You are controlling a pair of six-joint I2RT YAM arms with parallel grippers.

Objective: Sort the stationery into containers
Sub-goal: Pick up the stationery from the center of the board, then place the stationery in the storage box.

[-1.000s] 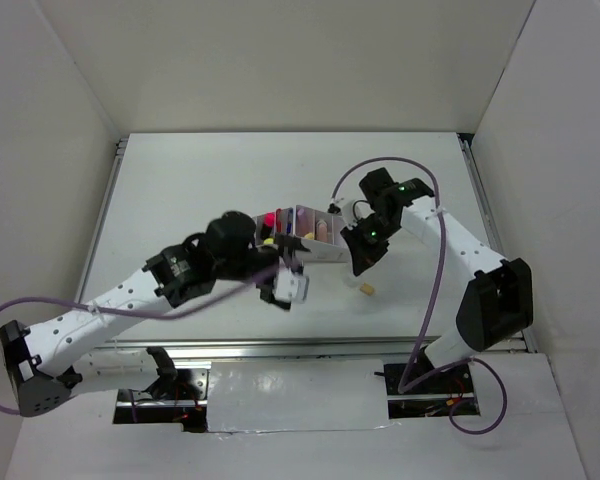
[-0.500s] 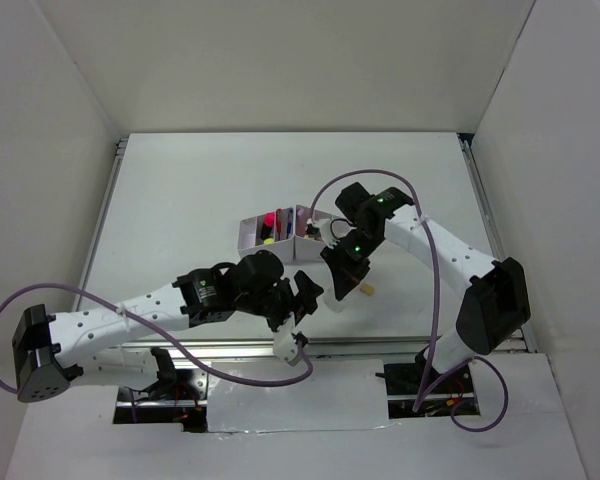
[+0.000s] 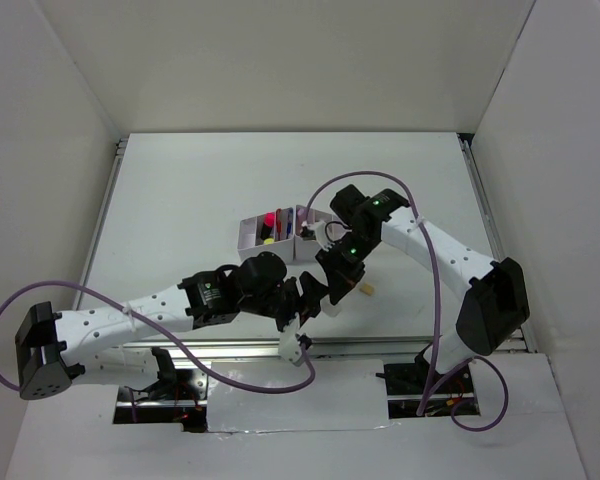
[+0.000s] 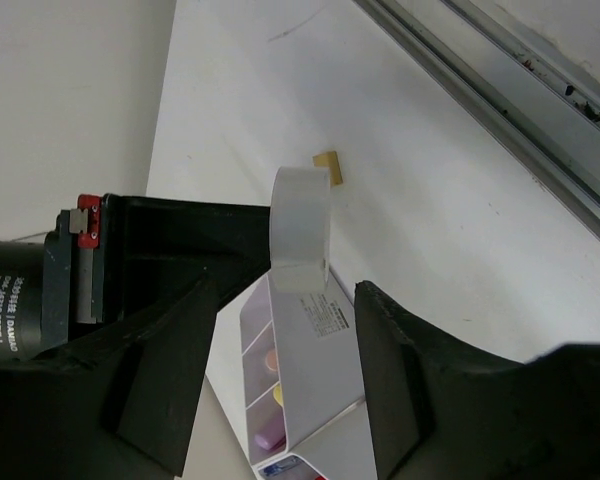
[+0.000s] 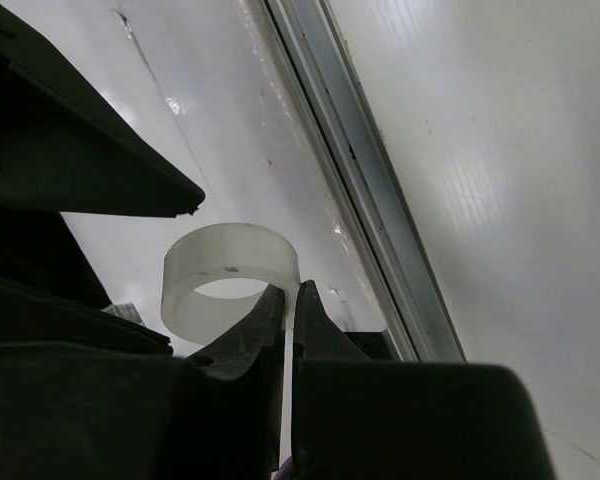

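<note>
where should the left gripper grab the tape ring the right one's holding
The thin wall of the clear tape ring, opposite where the right gripper pinches it: probably one left gripper finger at each rim, across the ring's width.

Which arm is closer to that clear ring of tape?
Right. The right gripper pinches the tape ring's wall; the left gripper, open, faces it without touching.
</note>
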